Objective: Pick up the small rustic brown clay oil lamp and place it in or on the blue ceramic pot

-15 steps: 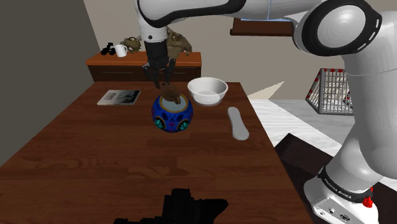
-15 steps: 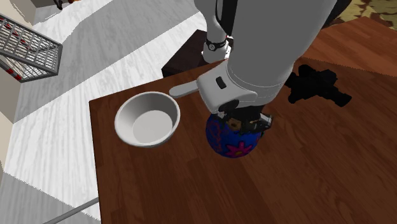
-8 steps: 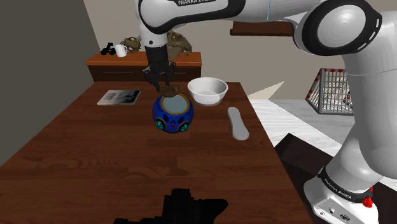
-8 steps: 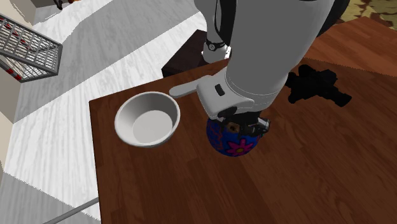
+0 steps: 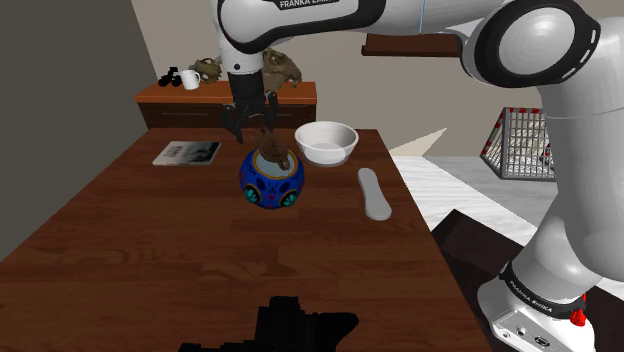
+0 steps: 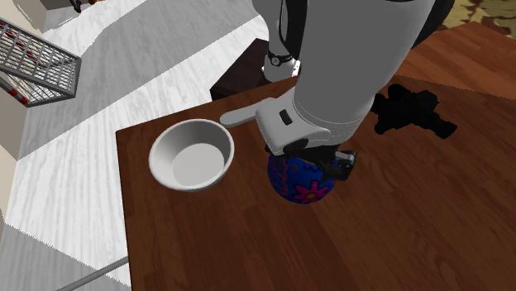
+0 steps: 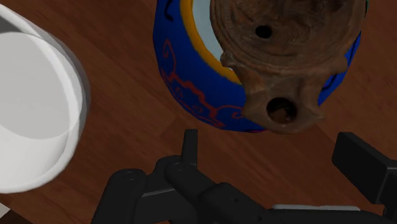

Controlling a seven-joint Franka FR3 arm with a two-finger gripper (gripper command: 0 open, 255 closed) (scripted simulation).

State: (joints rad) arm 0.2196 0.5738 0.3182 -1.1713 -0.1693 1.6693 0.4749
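The round blue pot with coloured patterns stands mid-table, and the second exterior view shows it half under the arm's white hand. A brown clay oil lamp lies across the pot's mouth, its spout poking over the rim. My black gripper hangs just above the lamp, open. In the wrist view the gripper has its fingers well apart, neither one touching the lamp. The blue pot sits beneath it.
A white bowl stands close beside the pot, towards the shoulder view's right. A grey spoon-shaped piece lies nearer the table's right edge. A book rests at the left, a black object at the front edge. A sideboard with a mug stands behind.
The fingers have gone from shut on the lamp to open. The lamp has dropped a little and now rests on the pot's mouth; the hand has barely moved.
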